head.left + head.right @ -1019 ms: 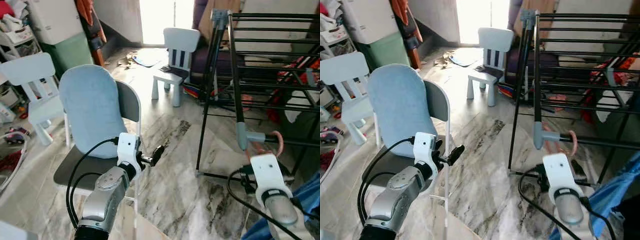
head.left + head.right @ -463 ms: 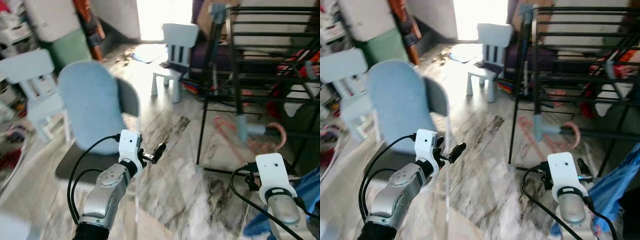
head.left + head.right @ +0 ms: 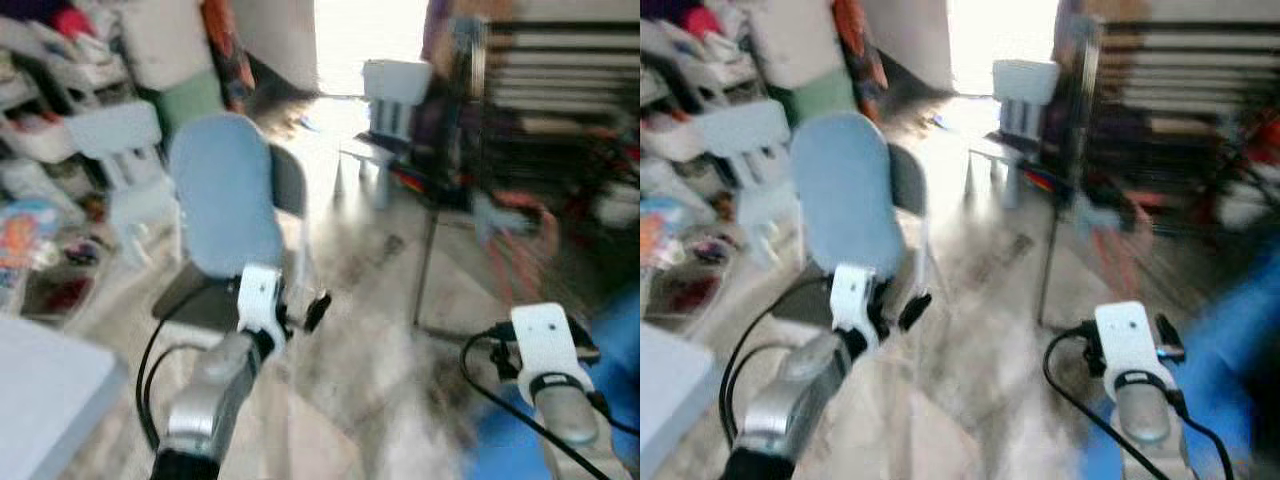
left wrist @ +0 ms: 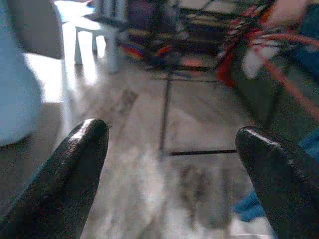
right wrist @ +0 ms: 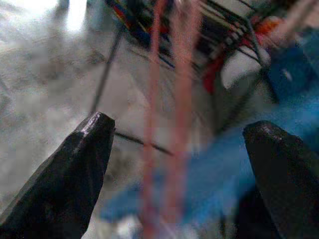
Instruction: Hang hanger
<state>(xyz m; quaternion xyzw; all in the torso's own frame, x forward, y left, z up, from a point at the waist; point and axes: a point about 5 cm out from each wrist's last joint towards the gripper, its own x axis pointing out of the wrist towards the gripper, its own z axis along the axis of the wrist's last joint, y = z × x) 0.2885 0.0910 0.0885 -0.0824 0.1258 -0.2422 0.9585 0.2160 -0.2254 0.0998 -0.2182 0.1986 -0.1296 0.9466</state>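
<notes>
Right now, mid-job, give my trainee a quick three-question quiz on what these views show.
1. True or false: the left gripper is shut on the pink hanger.
2. Multiple choice: which thing stands nearest ahead of the left gripper in the head views? A) the chair with the blue cushion B) the small white chair C) the black drying rack
3. Fill in: in the right wrist view, the fingers of the right gripper stand ____, with the blurred pink hanger between them.

Key: 1 false, its fingers are apart with only floor between them. 2 A. 3 open.
</notes>
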